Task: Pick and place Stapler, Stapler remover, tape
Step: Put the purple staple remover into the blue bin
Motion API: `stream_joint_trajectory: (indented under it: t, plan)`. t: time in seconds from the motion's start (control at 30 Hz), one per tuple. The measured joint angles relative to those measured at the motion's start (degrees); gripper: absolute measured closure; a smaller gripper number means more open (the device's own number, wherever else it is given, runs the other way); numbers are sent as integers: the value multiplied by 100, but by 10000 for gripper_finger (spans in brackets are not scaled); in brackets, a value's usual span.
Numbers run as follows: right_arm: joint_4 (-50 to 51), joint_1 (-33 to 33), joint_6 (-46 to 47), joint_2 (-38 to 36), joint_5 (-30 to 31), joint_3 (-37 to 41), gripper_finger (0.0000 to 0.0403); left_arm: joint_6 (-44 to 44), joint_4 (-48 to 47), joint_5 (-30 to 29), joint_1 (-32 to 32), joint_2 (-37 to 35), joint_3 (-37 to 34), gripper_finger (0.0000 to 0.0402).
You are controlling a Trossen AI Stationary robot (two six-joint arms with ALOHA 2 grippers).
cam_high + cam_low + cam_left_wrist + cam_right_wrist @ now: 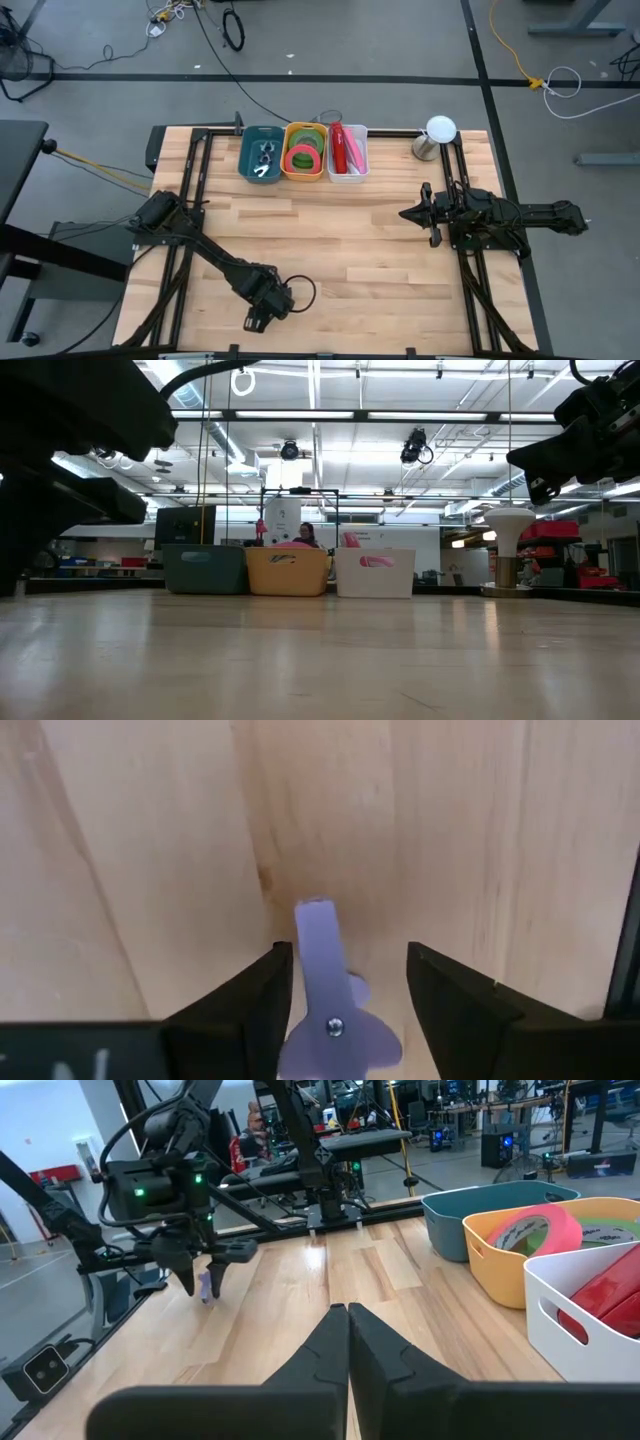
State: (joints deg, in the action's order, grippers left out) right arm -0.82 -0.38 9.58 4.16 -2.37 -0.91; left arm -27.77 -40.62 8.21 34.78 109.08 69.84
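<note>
A lavender stapler remover [322, 990] lies on the wooden table near its front edge. My left gripper [350, 950] points down over it, open, with one finger on either side; it also shows in the high view [258, 318] and in the right wrist view [205, 1285]. The green tape [305, 160] lies in the yellow bin [287, 150] together with a pink roll [540, 1230]. A red stapler [339, 148] lies in the white bin [359, 150]. My right gripper [405, 213] waits shut at the table's right side, pointing level. My left gripper comes from above with its fingers across the stapler remover's long arm [315, 955]. One finger [262, 995] stands right against that arm's side, and I cannot tell whether it touches. The other finger [445, 995] stands apart, with bare wood between. The remover rests on the table.
A teal bin [248, 155] with small metal things stands left of the yellow bin, all three bins in a row at the far edge. A white lamp-like thing [438, 133] stands at the far right. Bare wood lies between the bins and my left gripper.
</note>
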Motion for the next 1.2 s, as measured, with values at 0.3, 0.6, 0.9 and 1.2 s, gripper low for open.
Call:
stream_joint_trajectory:
  t: [0.3,0.6,0.9,1.2]
  plan:
    - [0,2,0,-1,-2,0,396,-4,-48,2,-187,-2,0,202]
    - [0,0,0,-1,0,-2,396,36,-64,4,-249,-7,0,204]
    - [0,2,0,0,-1,0,396,144,-61,218,-248,-7,0,265]
    - [0,0,0,-1,0,-1,396,147,-59,260,-248,-7,1,313]
